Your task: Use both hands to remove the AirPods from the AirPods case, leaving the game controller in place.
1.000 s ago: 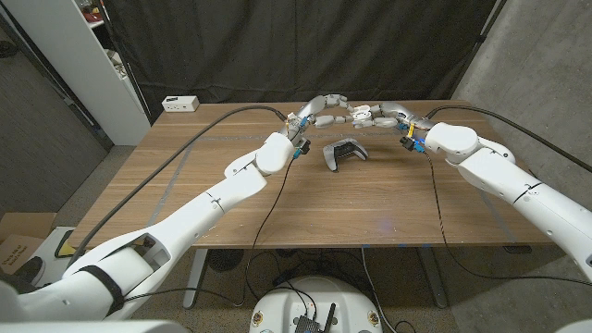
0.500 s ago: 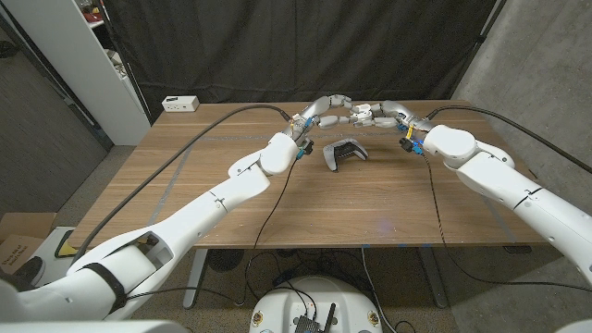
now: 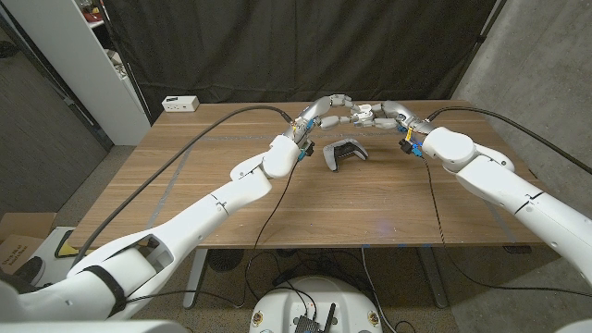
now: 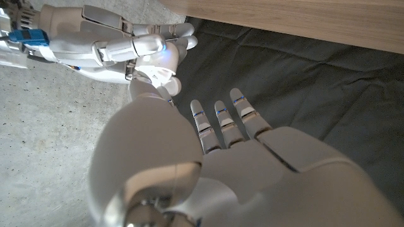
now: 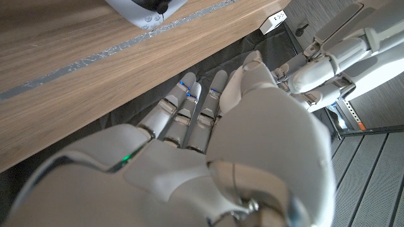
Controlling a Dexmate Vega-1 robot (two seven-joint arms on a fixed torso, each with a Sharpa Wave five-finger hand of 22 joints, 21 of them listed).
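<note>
Above the table's (image 3: 277,199) far edge my two hands meet fingertip to fingertip. Between them is the small white AirPods case (image 3: 359,113). In the left wrist view my right hand (image 4: 107,44) pinches the case (image 4: 158,62), and my left hand's (image 4: 208,164) thumb reaches up onto it while its other fingers stay spread. From the head camera, the left hand (image 3: 326,105) comes in from one side and the right hand (image 3: 387,112) from the other. No earbuds can be made out. The grey-and-black game controller (image 3: 344,153) lies on the wood just in front of the hands, also seen as controller (image 5: 142,9).
A white power strip (image 3: 180,104) sits at the far left corner of the table, with the same strip (image 5: 276,21) in the right wrist view. Black cables run along both arms across the wood. A dark curtain hangs behind, and a white shelf (image 3: 102,65) stands at the left.
Both hands, still joined at the case, have barely moved. The controller has not moved.
</note>
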